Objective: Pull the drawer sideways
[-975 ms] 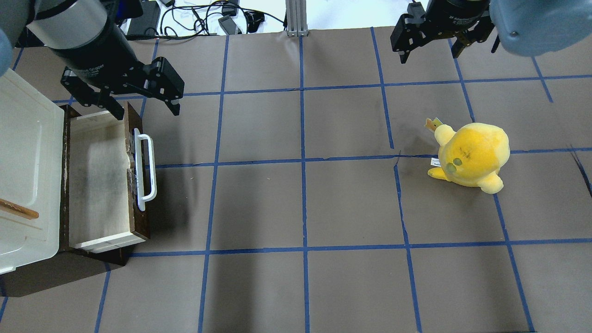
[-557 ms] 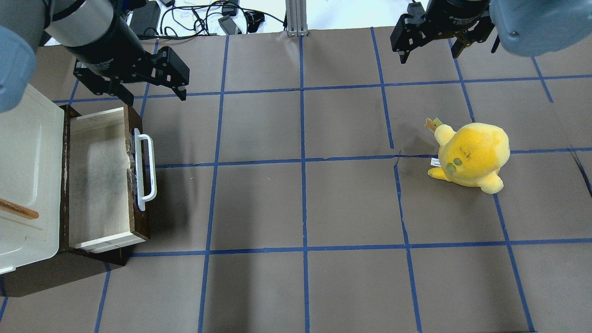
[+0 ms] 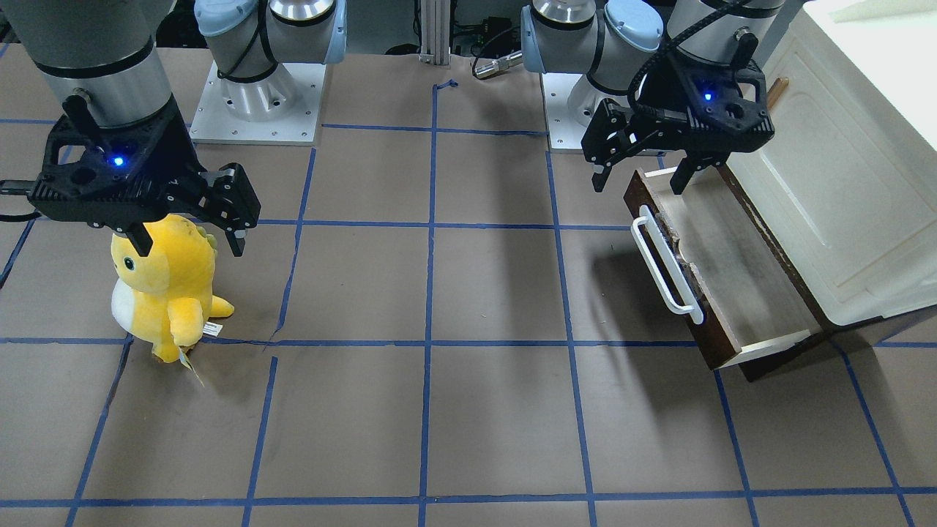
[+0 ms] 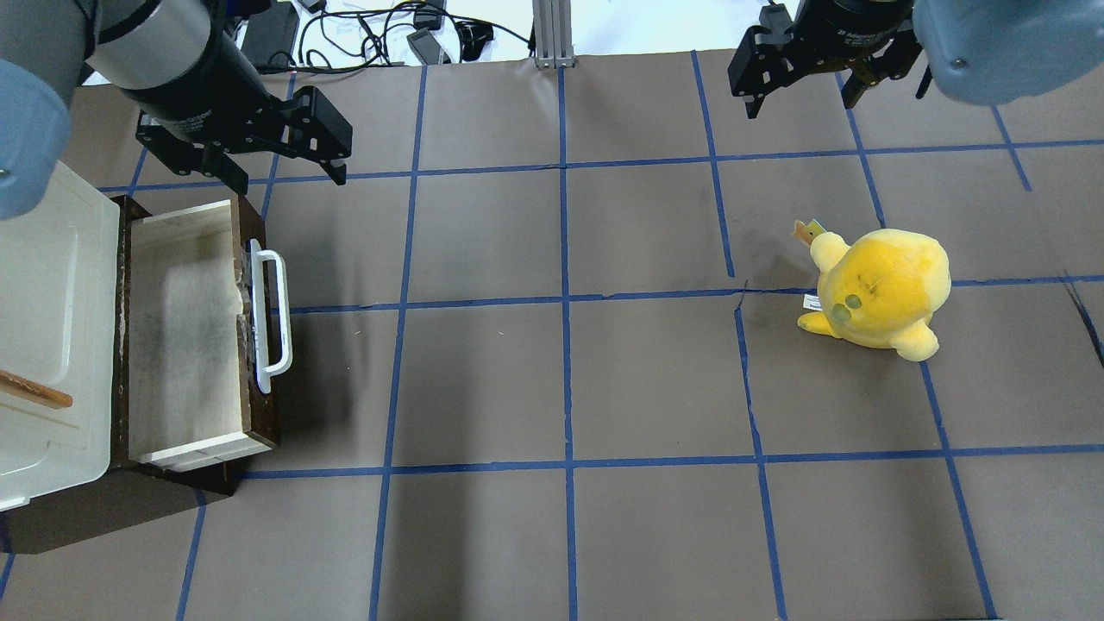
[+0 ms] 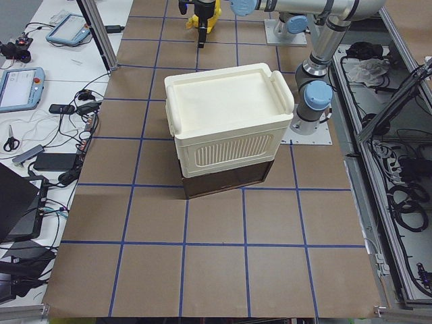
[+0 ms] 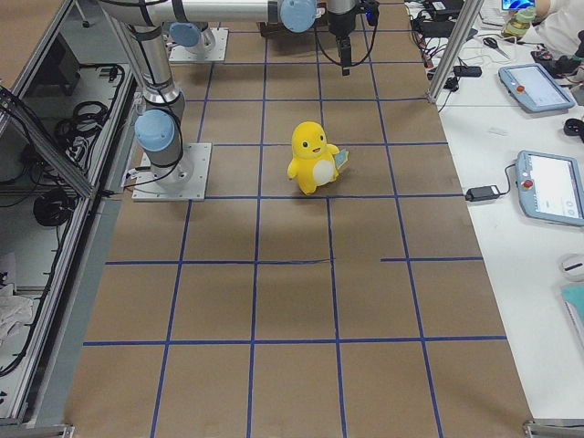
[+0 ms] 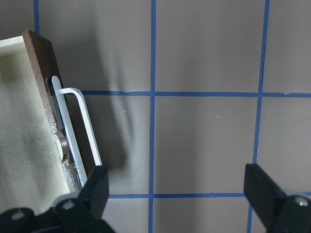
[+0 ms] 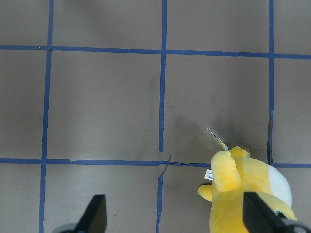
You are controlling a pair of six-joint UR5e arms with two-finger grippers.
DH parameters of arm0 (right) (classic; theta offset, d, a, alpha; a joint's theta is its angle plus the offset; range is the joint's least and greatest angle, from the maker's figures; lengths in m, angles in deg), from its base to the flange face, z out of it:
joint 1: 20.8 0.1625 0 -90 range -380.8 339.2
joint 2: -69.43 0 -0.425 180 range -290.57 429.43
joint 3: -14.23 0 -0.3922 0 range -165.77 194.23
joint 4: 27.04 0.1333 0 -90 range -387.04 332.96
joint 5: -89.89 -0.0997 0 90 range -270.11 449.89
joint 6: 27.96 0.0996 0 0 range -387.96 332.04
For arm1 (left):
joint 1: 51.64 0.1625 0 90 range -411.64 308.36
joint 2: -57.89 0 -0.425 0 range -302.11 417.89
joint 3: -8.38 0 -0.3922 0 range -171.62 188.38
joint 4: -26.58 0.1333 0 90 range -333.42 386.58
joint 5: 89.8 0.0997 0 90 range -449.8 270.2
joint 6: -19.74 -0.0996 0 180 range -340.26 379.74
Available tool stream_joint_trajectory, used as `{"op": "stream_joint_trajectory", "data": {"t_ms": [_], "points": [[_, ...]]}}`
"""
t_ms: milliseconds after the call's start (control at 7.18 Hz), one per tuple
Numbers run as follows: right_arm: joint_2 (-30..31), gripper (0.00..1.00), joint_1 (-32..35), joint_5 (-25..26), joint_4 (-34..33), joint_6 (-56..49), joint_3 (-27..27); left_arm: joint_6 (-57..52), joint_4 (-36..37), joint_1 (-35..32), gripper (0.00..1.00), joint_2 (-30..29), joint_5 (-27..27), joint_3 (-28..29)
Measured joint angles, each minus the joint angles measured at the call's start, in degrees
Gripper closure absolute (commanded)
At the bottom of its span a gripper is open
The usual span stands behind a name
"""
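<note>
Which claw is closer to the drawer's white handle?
Left. The left claw hovers beyond one end of the handle; the right claw is across the table, by the yellow plush.

The left wrist camera cuts the drawer point(image 7: 24, 145) off at the frame's left and bottom edges, leaving only one end of its white handle point(image 7: 91, 128). From the table's left end, the cream cabinet point(image 5: 226, 125) hides it completely. The right wrist camera crops the yellow plush toy point(image 8: 243, 194) at the bottom. Facing the robot, the right gripper point(image 3: 190, 245) covers part of the toy's head.
</note>
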Motion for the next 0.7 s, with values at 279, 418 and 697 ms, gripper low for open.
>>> {"op": "stream_joint_trajectory", "data": {"t_ms": [279, 418, 697], "points": [[0.00, 0.00, 0.00, 0.00, 0.00, 0.00, 0.00, -0.03, -0.06, -0.01, 0.00, 0.20, 0.04, -0.05], [0.00, 0.00, 0.00, 0.01, 0.00, 0.00, 0.00, -0.01, -0.19, -0.03, 0.00, 0.32, 0.07, -0.07], [0.00, 0.00, 0.00, -0.02, 0.00, 0.00, 0.00, 0.01, -0.38, -0.05, 0.00, 0.42, 0.10, -0.06]]}}
